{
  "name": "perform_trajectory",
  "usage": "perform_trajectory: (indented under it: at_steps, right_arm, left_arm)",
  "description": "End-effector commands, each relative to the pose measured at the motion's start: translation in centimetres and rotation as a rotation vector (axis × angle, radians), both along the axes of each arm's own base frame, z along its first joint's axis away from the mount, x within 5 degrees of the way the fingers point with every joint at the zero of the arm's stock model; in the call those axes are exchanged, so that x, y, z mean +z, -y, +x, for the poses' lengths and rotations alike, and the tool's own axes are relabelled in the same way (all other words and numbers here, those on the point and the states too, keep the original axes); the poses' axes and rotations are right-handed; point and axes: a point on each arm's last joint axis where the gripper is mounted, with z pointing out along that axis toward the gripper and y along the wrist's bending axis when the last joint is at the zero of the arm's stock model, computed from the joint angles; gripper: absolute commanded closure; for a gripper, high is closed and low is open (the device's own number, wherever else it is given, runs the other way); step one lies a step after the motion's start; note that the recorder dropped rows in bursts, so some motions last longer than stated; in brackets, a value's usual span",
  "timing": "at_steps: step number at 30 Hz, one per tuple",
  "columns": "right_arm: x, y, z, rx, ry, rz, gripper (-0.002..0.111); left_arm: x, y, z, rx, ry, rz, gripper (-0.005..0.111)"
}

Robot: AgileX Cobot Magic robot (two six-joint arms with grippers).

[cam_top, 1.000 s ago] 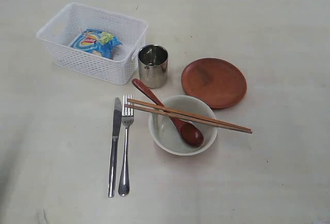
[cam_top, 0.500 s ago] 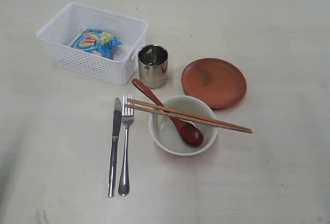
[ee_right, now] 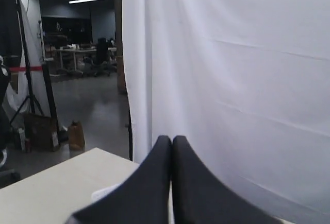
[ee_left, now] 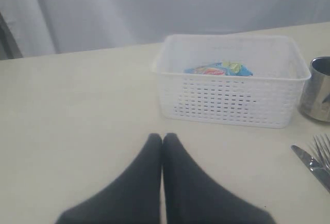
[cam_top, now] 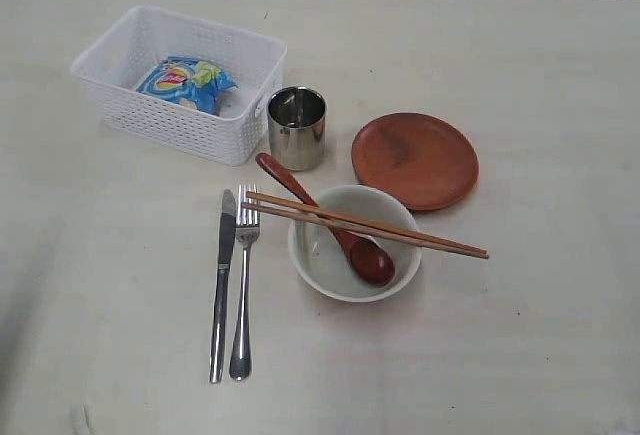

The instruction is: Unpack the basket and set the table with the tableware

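The white basket [cam_top: 240, 105] [ee_left: 227, 100] stands at the back left of the table [cam_top: 540, 335], holding only a blue snack bag [cam_top: 185, 82]. A steel cup [cam_top: 297, 127] stands beside it, and a reddish-brown plate [cam_top: 415, 159] lies to the right. The white bowl [cam_top: 320, 260] holds the dark red spoon [cam_top: 350, 240], with the chopsticks [cam_top: 440, 240] across its rim. Knife [cam_top: 221, 285] and fork [cam_top: 243, 285] lie side by side to its left. My left gripper [ee_left: 162, 137] is shut and empty, short of the basket. My right gripper [ee_right: 171, 139] is shut, raised and facing a white curtain. Neither arm shows in the exterior view.
A white curtain [ee_right: 232, 69] hangs behind the table's far edge. In the left wrist view the cup [ee_left: 320, 87] and the knife tip [ee_left: 309, 162] sit at the frame's edge.
A dark part of an arm at the top of the exterior view one second ago has withdrawn out of view. Nothing on the table has moved.
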Motion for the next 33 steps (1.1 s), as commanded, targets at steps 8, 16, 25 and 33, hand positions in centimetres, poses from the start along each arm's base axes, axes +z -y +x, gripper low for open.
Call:
perform_trajectory:
  at_steps: [8,16,25,33]
  right_arm:
    - [-1.1,4.1,-6.5,0.000,0.180,0.106,0.108]
    - [-0.7,4.3,-6.8,0.007,0.190,0.125,0.108]
    - [-0.7,4.3,-6.8,0.008,0.189,0.126,0.108]
    - [-0.7,4.0,-6.9,-0.094,0.197,0.118,0.108]
  left_arm:
    - [0.0,0.0,0.0,0.003,0.009,-0.004,0.107]
    - [0.0,0.0,0.0,0.003,0.009,-0.004,0.107]
    - [0.0,0.0,0.0,0.003,0.009,-0.004,0.107]
    - [0.0,0.0,0.0,0.003,0.009,-0.004,0.107]
